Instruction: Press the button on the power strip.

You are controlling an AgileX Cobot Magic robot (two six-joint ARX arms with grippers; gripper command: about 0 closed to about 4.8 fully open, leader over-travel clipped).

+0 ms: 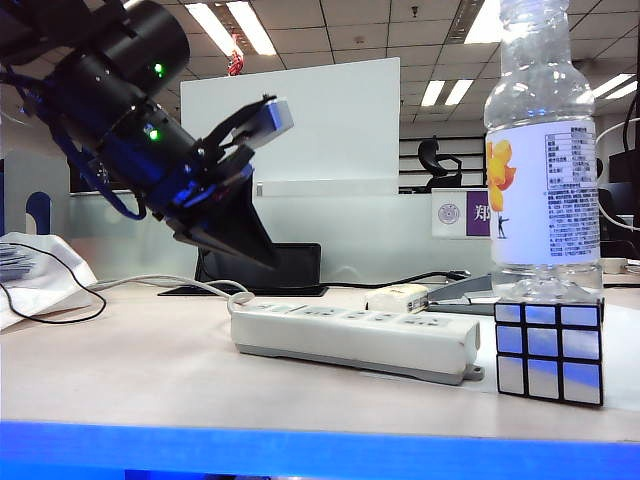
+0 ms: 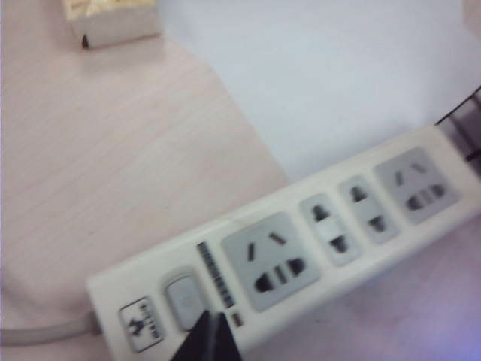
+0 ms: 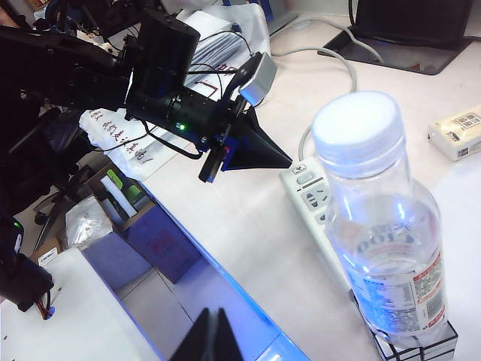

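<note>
Closed to a dark point, our left pincer (image 2: pixel 209 338) hangs just above the power strip (image 2: pixel 301 248) at its cord end, its tip just beside the button (image 2: pixel 184 298), which sits between the small logo tab and the first large socket. We judge the press goes best if the tip shifts a touch toward the tab to centre on the switch, then drops straight down without skidding onto the socket face. Our right pincer (image 3: pixel 210 338), fingers together, waits high above the bench (image 1: pixel 120 370), well away from the strip, near the bottle (image 3: pixel 383 226) standing on a cube (image 1: pixel 549 350).
</note>
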